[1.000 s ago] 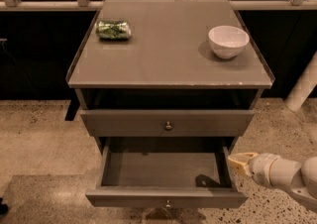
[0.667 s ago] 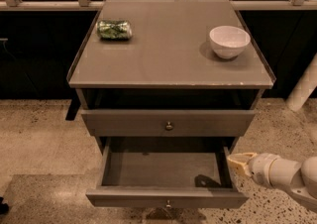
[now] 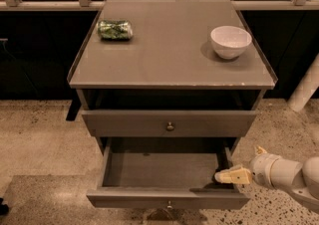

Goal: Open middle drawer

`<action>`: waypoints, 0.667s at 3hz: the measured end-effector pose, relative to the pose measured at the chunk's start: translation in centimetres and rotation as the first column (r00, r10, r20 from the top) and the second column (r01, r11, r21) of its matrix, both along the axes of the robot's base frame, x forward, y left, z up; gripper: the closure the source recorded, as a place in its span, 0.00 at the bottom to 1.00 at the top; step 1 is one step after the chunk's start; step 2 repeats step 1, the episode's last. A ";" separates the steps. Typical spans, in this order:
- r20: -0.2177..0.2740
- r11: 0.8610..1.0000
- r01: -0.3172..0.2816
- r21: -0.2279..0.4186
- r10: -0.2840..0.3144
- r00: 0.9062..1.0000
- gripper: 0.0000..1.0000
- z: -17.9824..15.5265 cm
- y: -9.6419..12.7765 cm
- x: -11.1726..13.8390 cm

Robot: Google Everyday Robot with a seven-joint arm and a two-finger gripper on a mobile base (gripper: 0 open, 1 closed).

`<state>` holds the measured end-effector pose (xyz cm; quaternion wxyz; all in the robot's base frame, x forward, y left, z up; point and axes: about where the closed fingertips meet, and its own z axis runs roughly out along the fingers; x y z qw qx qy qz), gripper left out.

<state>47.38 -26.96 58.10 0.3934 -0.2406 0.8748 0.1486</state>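
Observation:
The middle drawer (image 3: 167,198) is pulled well out, showing a plain grey inside and a small round knob on its front edge. The top drawer (image 3: 169,123) above it stands slightly out, its knob at centre. The lowest drawer is hidden under the open one. My gripper (image 3: 233,175), tan-tipped on a white arm coming in from the right, is at the right side wall of the middle drawer, near its front corner. It holds nothing that I can see.
A white bowl (image 3: 230,41) sits at the right back of the cabinet top (image 3: 169,64), and a green can on its side at the left back. A railing runs behind the cabinet. A white post (image 3: 305,89) stands at the right on the speckled floor.
My gripper has opened fully beside the middle drawer's right wall. The drawers have not visibly moved.

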 end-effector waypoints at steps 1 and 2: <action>0.000 1.000 0.000 0.000 0.000 1.000 0.00 0.0 0.0 0.0; 0.000 1.000 0.000 0.000 0.000 1.000 0.00 0.0 0.0 0.0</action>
